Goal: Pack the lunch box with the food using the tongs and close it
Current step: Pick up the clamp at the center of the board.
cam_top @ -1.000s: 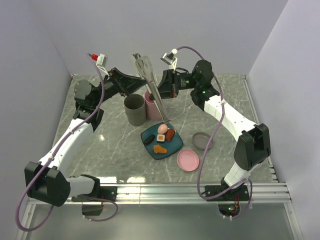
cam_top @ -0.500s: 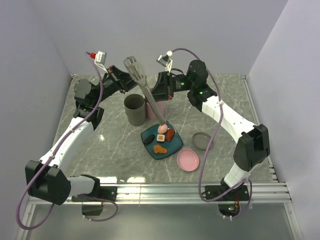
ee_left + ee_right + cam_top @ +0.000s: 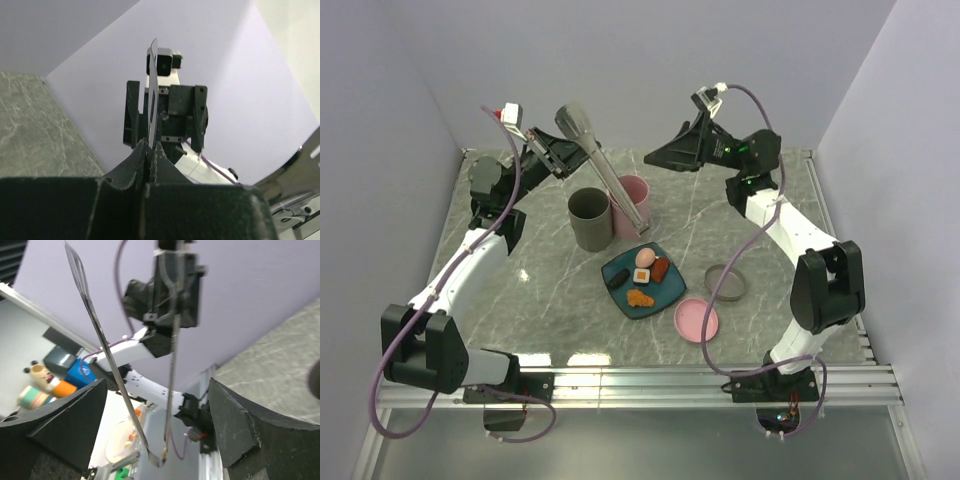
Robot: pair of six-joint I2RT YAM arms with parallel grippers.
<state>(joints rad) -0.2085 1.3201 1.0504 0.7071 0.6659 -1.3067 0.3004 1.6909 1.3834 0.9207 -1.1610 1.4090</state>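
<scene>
The silver tongs (image 3: 605, 172) slant from high at the back left down to their joined end beside the pink tub (image 3: 632, 205). My left gripper (image 3: 552, 152) is shut on them near their upper end. In the left wrist view the fingers (image 3: 137, 160) pinch one thin tong arm (image 3: 153, 95) edge-on. My right gripper (image 3: 658, 160) stands open and apart from the tongs, to their right. In its wrist view the two tong arms (image 3: 102, 347) hang between wide fingers (image 3: 240, 425). The food lies on the teal plate (image 3: 665, 293): pink egg (image 3: 645, 258), sausage (image 3: 661, 269), white-and-orange block (image 3: 642, 276), dark piece (image 3: 617, 278), nugget (image 3: 640, 297).
A grey round tub (image 3: 589, 218) stands next to the pink tub behind the plate. A grey lid (image 3: 725, 282) and a pink lid (image 3: 695, 320) lie to the plate's right. Walls close in the table at the back and sides.
My left gripper has shut on the tongs. My right gripper let them go, opened wide and drew back to the right. The tongs swung a little to the left.
</scene>
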